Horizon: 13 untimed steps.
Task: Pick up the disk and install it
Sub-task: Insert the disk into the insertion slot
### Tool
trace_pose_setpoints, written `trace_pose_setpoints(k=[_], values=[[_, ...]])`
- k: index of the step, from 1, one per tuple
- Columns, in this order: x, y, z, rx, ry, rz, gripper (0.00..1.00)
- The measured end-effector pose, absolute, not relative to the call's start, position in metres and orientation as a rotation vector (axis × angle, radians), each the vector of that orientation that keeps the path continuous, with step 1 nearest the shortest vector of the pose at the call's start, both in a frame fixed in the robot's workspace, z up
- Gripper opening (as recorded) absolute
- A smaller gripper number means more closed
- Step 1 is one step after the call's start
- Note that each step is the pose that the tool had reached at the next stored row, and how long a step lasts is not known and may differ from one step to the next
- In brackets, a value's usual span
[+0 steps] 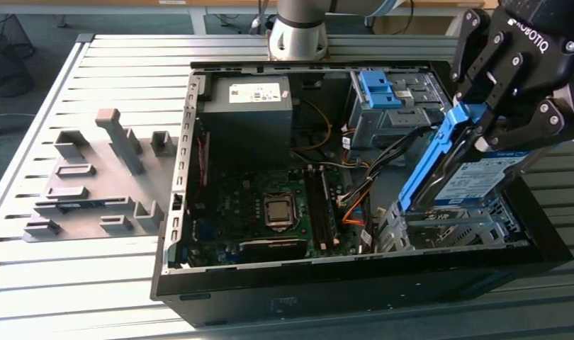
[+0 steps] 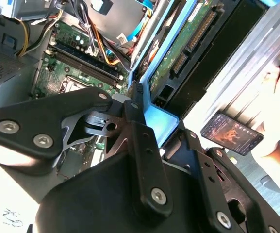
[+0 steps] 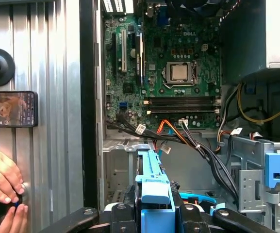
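At the right of the exterior view, the hand [image 1: 499, 138] was clamped on the disk [image 1: 468, 183], holding it tilted on edge just above the metal drive cage [image 1: 453, 230] in the lower-right corner of the open computer case [image 1: 315, 297]. The pick-up looked done and the install in hand, a step calling for the blue carrier to be squared with that cage. The case also held a motherboard [image 1: 268, 205], a dark grey power supply [image 1: 249, 106] and a blue bracket [image 1: 377, 88].
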State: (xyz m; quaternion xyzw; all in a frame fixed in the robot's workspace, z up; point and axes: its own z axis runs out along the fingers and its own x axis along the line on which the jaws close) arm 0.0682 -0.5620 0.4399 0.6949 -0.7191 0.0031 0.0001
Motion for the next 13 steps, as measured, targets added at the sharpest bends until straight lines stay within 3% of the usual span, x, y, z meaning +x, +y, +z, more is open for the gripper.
trace_pose_setpoints(k=[13], values=[[0.0687, -0.5659, 0.4326, 2.182, -2.260, 0.010, 0.36]])
